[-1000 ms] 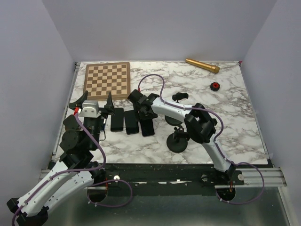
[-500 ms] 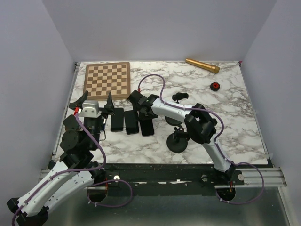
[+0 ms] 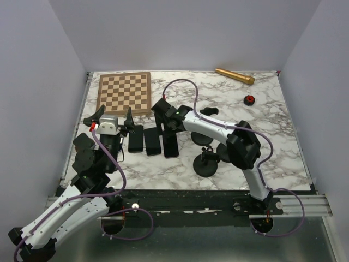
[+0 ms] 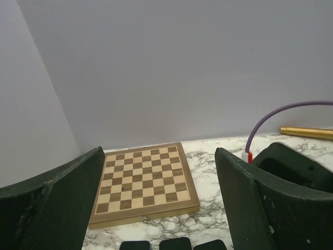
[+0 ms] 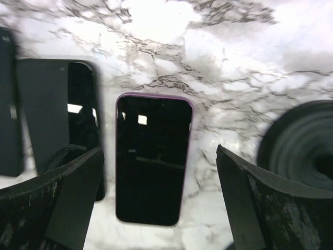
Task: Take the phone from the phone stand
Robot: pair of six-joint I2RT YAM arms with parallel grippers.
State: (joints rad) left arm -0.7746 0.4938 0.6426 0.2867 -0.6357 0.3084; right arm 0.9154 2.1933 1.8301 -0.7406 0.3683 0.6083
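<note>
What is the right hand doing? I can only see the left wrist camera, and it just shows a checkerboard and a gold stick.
Observer: The right hand is open. It hovers over a dark phone with a purple edge, which lies flat on the marble table.
Operator: Where is the stand?
Observer: A round black phone stand sits on the table to the right of that phone. I see no phone on it.
</note>
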